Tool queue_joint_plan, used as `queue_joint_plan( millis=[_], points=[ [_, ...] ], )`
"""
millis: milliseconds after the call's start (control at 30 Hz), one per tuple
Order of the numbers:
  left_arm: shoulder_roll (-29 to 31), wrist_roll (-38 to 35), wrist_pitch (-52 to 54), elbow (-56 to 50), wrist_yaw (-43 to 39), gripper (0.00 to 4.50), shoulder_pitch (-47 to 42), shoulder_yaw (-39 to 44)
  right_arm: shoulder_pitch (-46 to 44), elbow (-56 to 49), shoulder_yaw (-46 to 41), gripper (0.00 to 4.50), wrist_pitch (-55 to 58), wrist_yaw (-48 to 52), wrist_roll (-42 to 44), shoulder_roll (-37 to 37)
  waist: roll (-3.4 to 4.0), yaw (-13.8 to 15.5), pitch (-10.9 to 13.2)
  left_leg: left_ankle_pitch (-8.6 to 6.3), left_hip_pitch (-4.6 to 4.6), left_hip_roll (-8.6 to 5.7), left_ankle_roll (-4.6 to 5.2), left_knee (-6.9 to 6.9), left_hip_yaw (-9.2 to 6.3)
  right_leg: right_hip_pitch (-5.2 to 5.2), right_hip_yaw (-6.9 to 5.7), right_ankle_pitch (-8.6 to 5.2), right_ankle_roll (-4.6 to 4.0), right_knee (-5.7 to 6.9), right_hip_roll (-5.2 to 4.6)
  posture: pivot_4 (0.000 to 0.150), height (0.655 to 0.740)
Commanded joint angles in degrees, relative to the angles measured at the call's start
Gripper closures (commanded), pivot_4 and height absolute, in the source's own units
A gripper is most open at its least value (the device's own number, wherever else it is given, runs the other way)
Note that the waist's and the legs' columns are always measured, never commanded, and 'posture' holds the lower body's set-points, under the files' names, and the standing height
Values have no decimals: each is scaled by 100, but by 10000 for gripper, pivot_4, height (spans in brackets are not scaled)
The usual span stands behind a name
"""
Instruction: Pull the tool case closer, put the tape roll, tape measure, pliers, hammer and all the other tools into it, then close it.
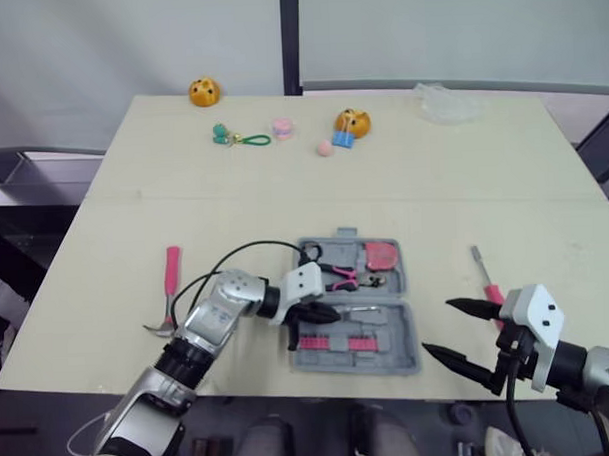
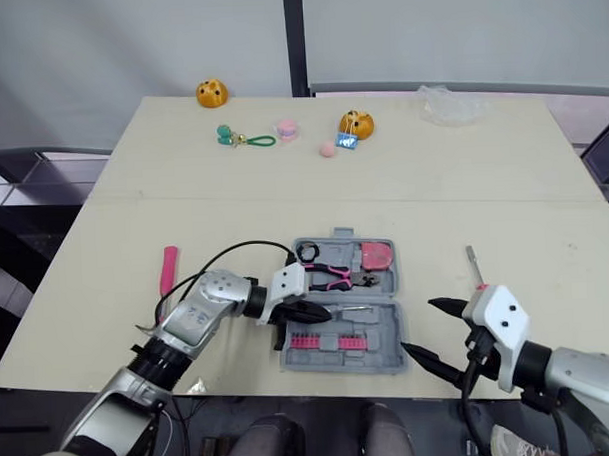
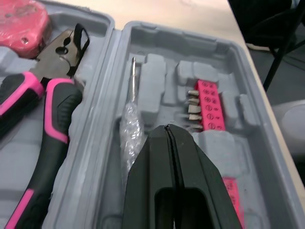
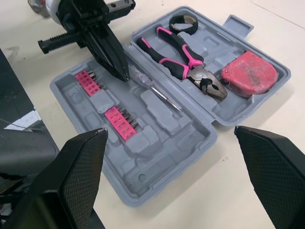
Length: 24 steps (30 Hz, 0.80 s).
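The grey tool case (image 1: 407, 356) lies open near the table's front edge. Its far half holds a black tape roll (image 4: 183, 21), pink-handled pliers (image 4: 176, 55) and a red tape measure (image 4: 250, 74). The near half holds a clear-handled screwdriver (image 3: 131, 129) and pink bit strips (image 3: 207, 105). My left gripper (image 1: 332, 312) is shut with nothing between its fingers, its tip over the near half beside that screwdriver. My right gripper (image 1: 438, 327) stands wide open just right of the case. A pink-handled hammer (image 1: 171, 283) lies on the table left of the case. A pink-handled screwdriver (image 1: 484, 274) lies to the right.
Along the table's far side sit an orange toy (image 1: 204, 91), a green keychain (image 1: 226, 136), a small pink piece (image 1: 283, 127), a second orange toy (image 1: 351, 121) and a clear plastic bag (image 1: 445, 101). The case's near edge is close to the table's front edge.
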Motion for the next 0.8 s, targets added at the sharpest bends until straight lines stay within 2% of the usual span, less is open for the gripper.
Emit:
queue_joint_plan(
  millis=[33,233,400,800],
  points=[
    [-83,85,-62,128,27,44669,-132,31,-5,-34,-158,0,-15,36,82,-32,0,6,0,0,-1,0,0,0,0,0,-1,0,0,0,0,1500,7400],
    [-257,90,-134,339,0,44669,-341,65,-54,-31,-122,0,-1,29,93,-38,0,8,0,0,-1,-2,0,0,0,0,-1,0,0,-1,-1,1500,7400],
    [-419,-184,27,216,-101,44669,-433,278,-30,-49,-118,0,-7,30,78,-28,0,5,0,0,-1,-1,0,0,0,0,-1,0,0,-1,0,1500,7400],
    [-581,302,-474,909,74,44669,-534,90,-130,5,-62,0,-9,20,46,-41,0,9,0,0,-1,-1,0,-1,0,0,-2,0,1,-3,-1,1500,7400]
  ],
)
